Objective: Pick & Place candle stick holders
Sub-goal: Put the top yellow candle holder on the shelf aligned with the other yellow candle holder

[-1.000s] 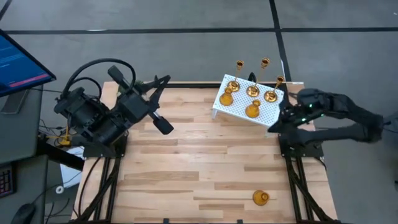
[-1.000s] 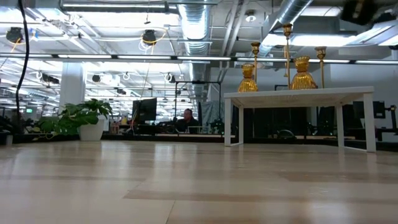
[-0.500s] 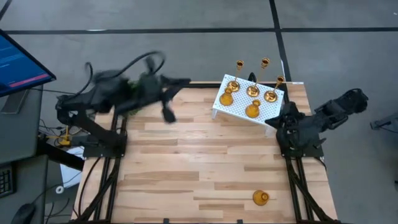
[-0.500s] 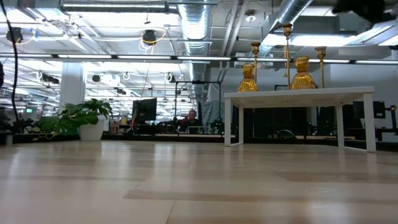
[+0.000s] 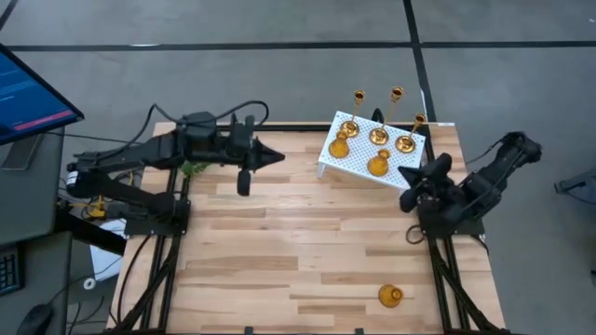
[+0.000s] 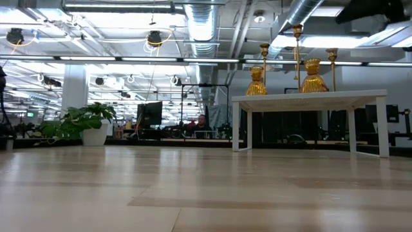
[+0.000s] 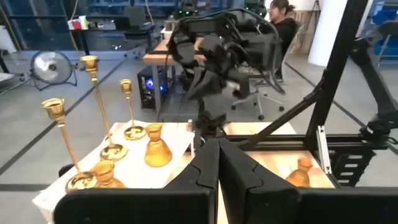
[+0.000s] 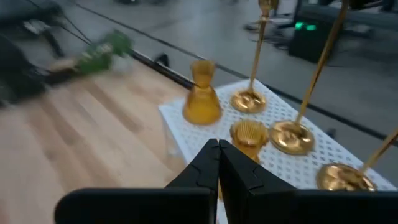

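Note:
A white perforated stand sits at the table's far right. On it stand three tall brass candle stick holders and two squat amber ones. The low view shows them on the stand's top. A third squat amber holder rests on its base on the wood near the table's near right corner. My left gripper is shut and empty over the far left of the table, pointing level toward the stand. My right gripper is shut and empty by the stand's near right corner.
A small green leafy thing lies at the table's far left edge under the left arm. Bare wood spreads across the table's middle and near side. A monitor stands off the table to the left.
My left arm has unfolded and come down. Its gripper has swung from pointing toward the far side to pointing level toward the stand along the far edge. My right arm has drawn in from the right and turned its gripper toward the stand. No holder has moved.

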Robot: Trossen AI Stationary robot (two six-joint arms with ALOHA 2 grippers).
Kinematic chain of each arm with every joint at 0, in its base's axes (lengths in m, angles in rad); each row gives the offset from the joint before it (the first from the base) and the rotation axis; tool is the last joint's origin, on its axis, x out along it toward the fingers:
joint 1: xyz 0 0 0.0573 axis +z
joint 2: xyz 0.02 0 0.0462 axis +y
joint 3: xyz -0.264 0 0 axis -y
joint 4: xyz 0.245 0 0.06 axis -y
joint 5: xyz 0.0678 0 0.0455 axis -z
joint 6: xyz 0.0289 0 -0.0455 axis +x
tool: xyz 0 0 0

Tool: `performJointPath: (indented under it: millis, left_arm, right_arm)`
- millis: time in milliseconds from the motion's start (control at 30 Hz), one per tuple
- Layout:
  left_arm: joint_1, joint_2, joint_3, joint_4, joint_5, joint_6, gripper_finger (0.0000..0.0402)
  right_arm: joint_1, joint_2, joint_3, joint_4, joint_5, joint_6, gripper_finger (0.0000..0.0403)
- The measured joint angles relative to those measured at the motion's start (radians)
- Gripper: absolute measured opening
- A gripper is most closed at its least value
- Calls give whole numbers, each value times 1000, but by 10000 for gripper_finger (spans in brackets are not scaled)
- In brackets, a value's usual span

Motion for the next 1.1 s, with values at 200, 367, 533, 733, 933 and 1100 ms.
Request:
performJointPath:
  millis: [200,367,533,733,933,1100]
  left_arm:
    - [7,-33,-87,65,6,0,6]
    - [19,-38,-107,89,5,0,4]
    - [18,-35,-110,133,10,-10,6]
    - [18,-35,-110,152,8,-48,4]
    - [18,-27,-109,162,8,-54,6]
    - [18,-9,-109,174,5,-86,5]
  right_arm:
    - [147,-221,24,277,26,-334,0]
    - [207,-377,-8,904,-121,-974,0]
    - [169,-403,-58,1314,-237,-1430,0]
    - [33,-391,-67,1210,-235,-1402,0]
    - [-178,-435,-63,1154,-467,-1337,0]
    - [-355,-419,-69,1150,-635,-1338,0]
